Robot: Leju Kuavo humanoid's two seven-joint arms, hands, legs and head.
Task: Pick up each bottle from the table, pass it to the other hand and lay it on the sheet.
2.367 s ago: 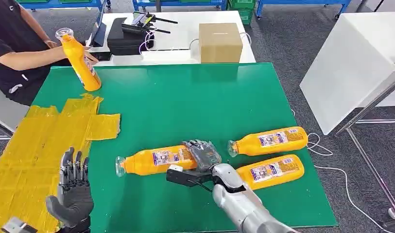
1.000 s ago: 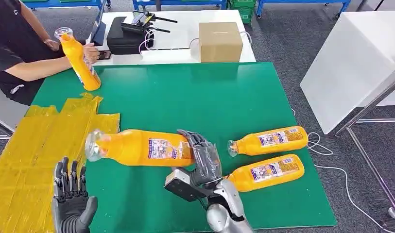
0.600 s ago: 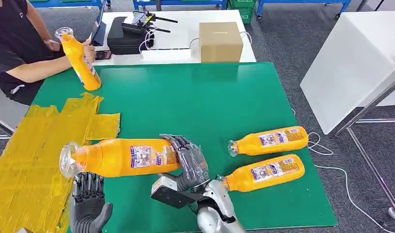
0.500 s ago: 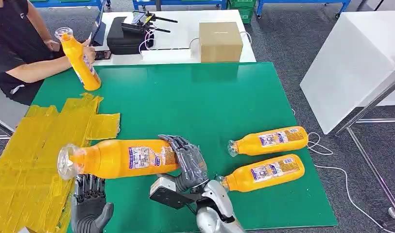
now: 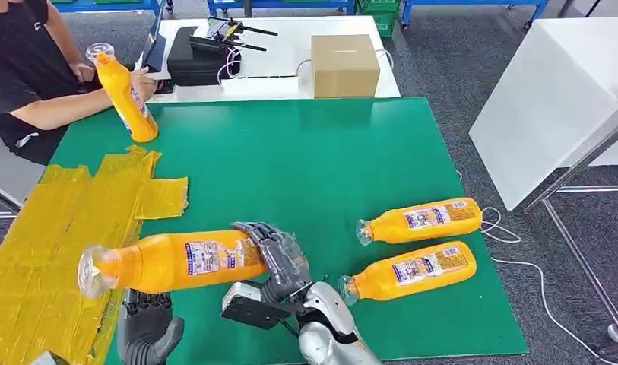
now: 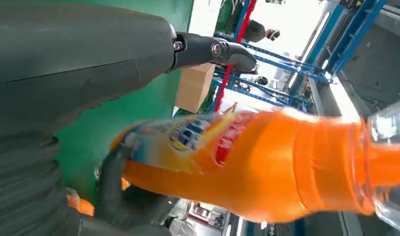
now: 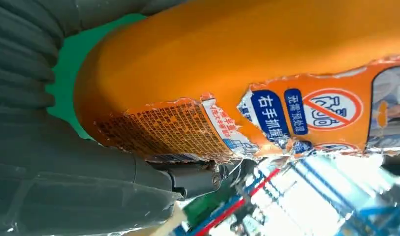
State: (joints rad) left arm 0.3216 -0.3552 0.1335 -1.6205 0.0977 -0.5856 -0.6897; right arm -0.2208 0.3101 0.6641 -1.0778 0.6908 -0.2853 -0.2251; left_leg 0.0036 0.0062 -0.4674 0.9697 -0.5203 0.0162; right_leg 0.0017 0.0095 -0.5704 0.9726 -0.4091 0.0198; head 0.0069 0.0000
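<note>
My right hand (image 5: 279, 258) holds one orange bottle (image 5: 176, 262) by its base end, lifted off the green table (image 5: 305, 160) and lying almost level, with its clear cap end pointing toward the yellow sheet (image 5: 55, 228) at the left edge. In the right wrist view my fingers wrap the base of this bottle, so the grip looks firm. My left hand (image 5: 146, 331) is under the bottle's neck part, near the front edge of the table, with the palm up and the fingers apart; it holds nothing. In the left wrist view the bottle passes close over the thumb (image 6: 212, 49), but I cannot tell if it touches the hand.

I judge that the passing step is in hand and not yet done: the bottle has to go into my left hand, and then down on the sheet.

On the sheet I see no bottle lying. Two more bottles lie on the table near its front right corner, the farther bottle (image 5: 419, 220) and the nearer bottle (image 5: 408, 271), close beside each other; both wait for the same handling. A fourth bottle (image 5: 123, 95) stands upright near the far left corner, and a person's hand (image 5: 142, 82) is just beside it. So most of the task is left.
</note>
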